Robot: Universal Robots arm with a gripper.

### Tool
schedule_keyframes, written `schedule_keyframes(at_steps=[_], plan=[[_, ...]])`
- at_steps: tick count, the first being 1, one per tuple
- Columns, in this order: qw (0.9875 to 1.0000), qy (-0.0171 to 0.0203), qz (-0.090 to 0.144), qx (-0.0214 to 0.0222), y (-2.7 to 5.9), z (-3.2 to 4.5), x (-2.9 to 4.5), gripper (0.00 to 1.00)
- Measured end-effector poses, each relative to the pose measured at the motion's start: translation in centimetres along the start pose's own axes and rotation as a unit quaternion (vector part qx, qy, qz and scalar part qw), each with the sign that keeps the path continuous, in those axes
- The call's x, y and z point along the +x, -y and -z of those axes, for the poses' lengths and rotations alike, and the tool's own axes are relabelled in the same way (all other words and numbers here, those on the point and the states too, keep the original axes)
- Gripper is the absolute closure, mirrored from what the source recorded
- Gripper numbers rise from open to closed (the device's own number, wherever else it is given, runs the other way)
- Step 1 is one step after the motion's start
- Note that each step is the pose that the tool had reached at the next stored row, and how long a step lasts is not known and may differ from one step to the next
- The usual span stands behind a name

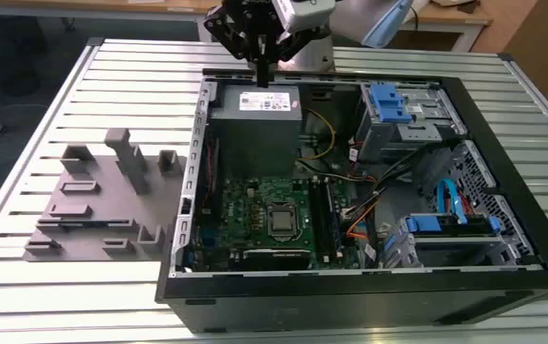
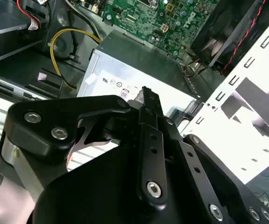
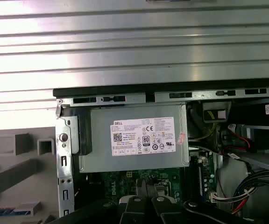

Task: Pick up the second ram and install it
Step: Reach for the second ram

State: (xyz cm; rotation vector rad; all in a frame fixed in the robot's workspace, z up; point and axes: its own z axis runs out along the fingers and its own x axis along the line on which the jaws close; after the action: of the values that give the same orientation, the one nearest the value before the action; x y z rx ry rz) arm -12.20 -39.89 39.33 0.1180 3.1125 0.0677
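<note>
In the exterior view a slatted metal worktop [image 1: 130, 68] carries an open computer case [image 1: 503, 179] and, on the exterior view's left of it, a grey fixture [image 1: 92, 208] of upright blocks and slots. The pincer [image 1: 265, 77] hangs from the arm at the far end of the case, its fingers drawn together into one narrow tip pointing down just above the power supply [image 1: 254, 118]. The green motherboard [image 1: 265, 208] lies nearer the camera, well apart from that tip. In the second wrist view the black linkage of the pincer [image 2: 146, 93] crosses the foreground, its fingers closed on each other over the labelled face of the power supply [image 2: 139, 63]. A yellow cable [image 2: 60, 39] loops beside that box, and the motherboard [image 2: 172, 14] shows beyond it. In the first wrist view the closed fingers of the pincer [image 3: 147, 198] sit over the edge of the motherboard [image 3: 125, 179], just beside the power supply [image 3: 134, 137] and its white label. The case rim [image 3: 125, 89] and the ribbed worktop [image 3: 125, 42] lie beyond. The second ram [image 3: 3, 212] appears to be the bluish strip lying flat on the grey fixture [image 3: 17, 172] outside the case wall — well apart from the pincer and untouched by it.
</note>
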Motion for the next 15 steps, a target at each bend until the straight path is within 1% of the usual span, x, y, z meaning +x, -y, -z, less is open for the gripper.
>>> schedule_keyframes(at_steps=[3,6,15], plan=[[1.0,0.0,0.0,0.0001,0.01,0.01,0.13,0.93],[1.0,0.0,0.0,0.0,0.06,0.02,0.73,0.93],[1.0,0.001,0.0,-0.0001,0.3,0.11,3.99,0.93]])
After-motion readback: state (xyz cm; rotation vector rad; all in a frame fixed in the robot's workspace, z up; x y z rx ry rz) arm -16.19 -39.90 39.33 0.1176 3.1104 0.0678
